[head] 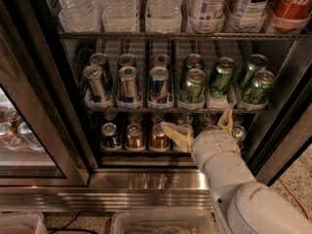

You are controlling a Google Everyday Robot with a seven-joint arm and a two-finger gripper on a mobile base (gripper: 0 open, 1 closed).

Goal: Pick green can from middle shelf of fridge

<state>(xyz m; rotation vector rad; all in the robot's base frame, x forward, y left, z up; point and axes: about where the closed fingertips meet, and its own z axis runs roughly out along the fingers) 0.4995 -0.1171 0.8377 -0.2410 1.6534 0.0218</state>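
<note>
Five green cans stand in the right three lane trays of the middle shelf (146, 110) of the fridge (146, 180). The front ones are at left (192, 86), centre (221, 79) and right (257, 87). My gripper (200, 126) is open and empty, just below the shelf's front rail, under the left and centre green cans. One pale finger (173, 134) points left over the lower shelf; the other (225, 119) points up toward the rail. The white arm rises from the bottom right.
Blue-and-silver cans (127, 84) fill the left three lanes. Short copper and silver cans (135, 135) stand on the lower rack beside my gripper. Large bottles (161, 4) sit on the rack above. A glass door (24, 130) stands at left, and plastic bins (161, 222) lie at the bottom.
</note>
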